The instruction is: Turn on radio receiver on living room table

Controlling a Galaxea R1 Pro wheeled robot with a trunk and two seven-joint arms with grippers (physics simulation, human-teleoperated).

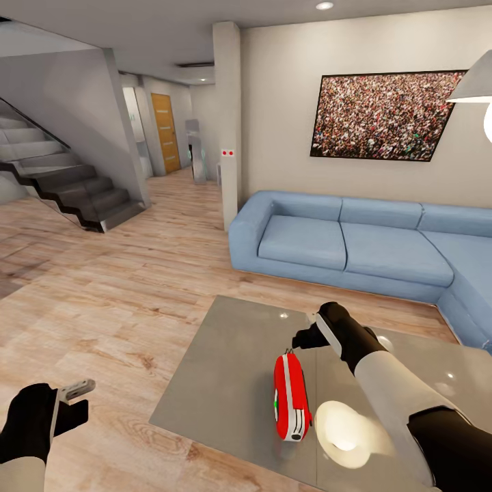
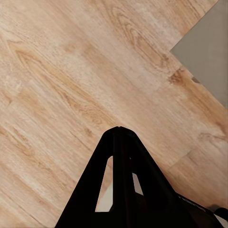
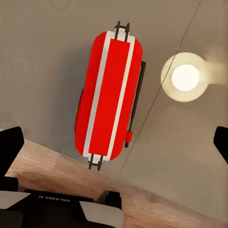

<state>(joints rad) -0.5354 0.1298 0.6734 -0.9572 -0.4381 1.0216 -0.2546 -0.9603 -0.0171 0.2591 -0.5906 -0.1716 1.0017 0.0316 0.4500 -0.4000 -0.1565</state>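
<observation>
The red radio receiver [image 1: 292,398] with white bands stands on edge on the grey table [image 1: 219,383], near its front edge. A green patch shows on its left face. My right gripper [image 1: 305,333] hovers just above and beyond the radio's far end, apart from it. From the right wrist the radio [image 3: 110,95] lies straight below, and the right gripper [image 3: 115,145] is open, its dark fingertips [image 3: 10,147] spread wide at the picture's edges. My left gripper [image 1: 71,403] hangs low over the wood floor left of the table. Its fingers [image 2: 118,142] are shut together with nothing in them.
A blue L-shaped sofa [image 1: 342,246] stands behind the table and runs along its right side. A bright lamp reflection [image 1: 342,425] lies on the tabletop right of the radio. Stairs [image 1: 68,184] rise at far left, with open wood floor [image 1: 102,294] between.
</observation>
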